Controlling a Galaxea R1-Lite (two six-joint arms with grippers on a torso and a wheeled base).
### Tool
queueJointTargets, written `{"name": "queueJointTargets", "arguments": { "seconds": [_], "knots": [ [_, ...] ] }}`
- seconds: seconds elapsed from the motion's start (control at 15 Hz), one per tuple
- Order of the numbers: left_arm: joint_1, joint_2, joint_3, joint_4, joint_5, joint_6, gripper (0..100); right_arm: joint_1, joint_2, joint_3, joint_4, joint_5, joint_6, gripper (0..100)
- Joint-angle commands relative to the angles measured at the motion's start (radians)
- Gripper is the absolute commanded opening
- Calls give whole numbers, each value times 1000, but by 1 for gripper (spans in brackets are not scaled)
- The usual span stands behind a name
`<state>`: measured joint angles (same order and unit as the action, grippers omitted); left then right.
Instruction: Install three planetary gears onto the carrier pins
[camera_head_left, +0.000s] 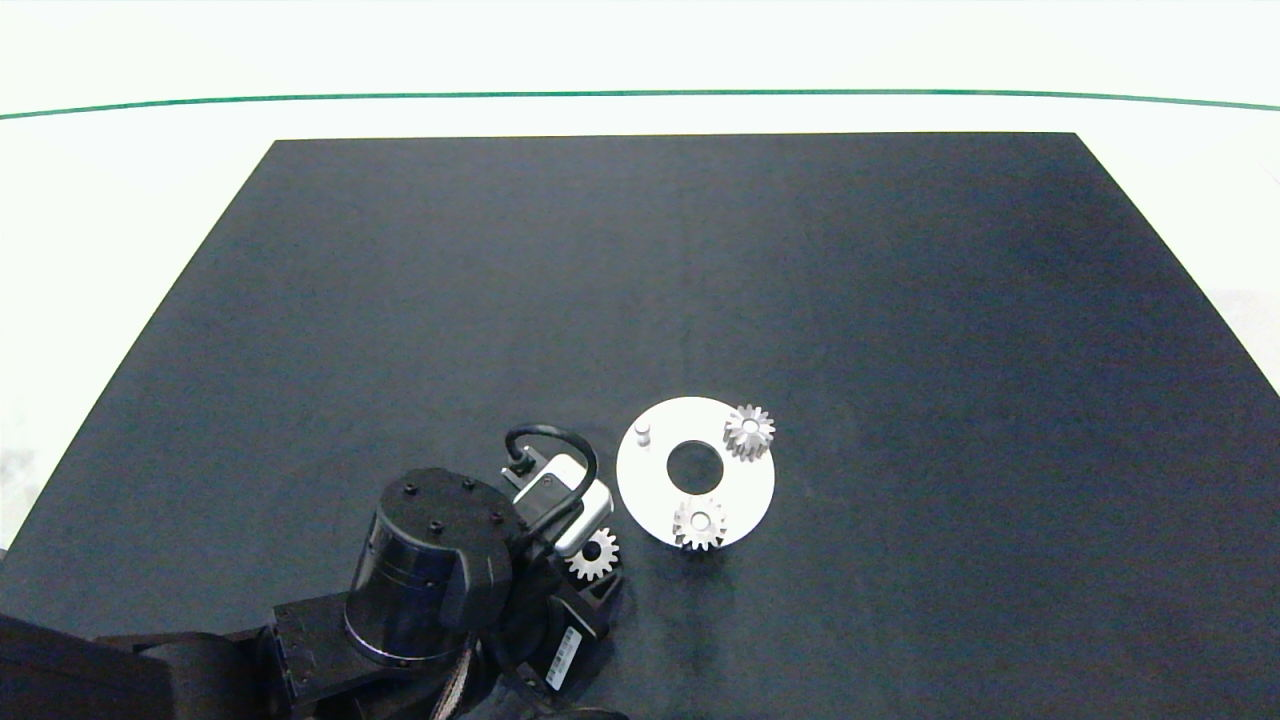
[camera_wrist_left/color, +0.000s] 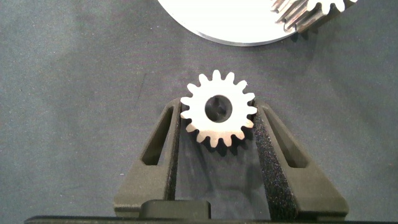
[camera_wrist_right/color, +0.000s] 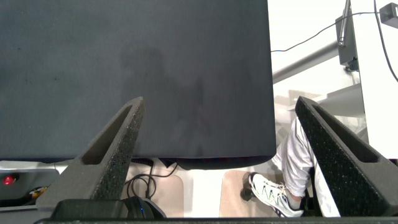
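Note:
The white carrier disc (camera_head_left: 650, 485) lies on the black mat just right of my left arm. Two silver planetary gears sit on its pins, one at the far right (camera_head_left: 748, 431) and one at the near edge (camera_head_left: 699, 523). A third pin (camera_head_left: 642, 432) stands bare at the far left. My left gripper (camera_wrist_left/color: 219, 115) is shut on the third gear (camera_wrist_left/color: 217, 109), flat between its foam pads, just short of the disc's rim (camera_wrist_left/color: 230, 25). My right gripper (camera_wrist_right/color: 221, 106) hangs open, off the mat and out of the head view.
The black mat (camera_head_left: 900, 300) stretches wide beyond and right of the disc. In the right wrist view a person's leg (camera_wrist_right/color: 295, 149) and white shoe (camera_wrist_right/color: 273, 191) show below the mat's edge, with cables on the floor.

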<state>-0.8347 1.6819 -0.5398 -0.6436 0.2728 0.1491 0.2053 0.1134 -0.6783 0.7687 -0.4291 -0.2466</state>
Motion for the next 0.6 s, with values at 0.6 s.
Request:
{"name": "queueJointTargets", "arguments": {
  "seconds": [0.6],
  "knots": [
    [-18,7,0,-4,3,1,13,0,0,0,4,-2,-2,100]
  ]
}}
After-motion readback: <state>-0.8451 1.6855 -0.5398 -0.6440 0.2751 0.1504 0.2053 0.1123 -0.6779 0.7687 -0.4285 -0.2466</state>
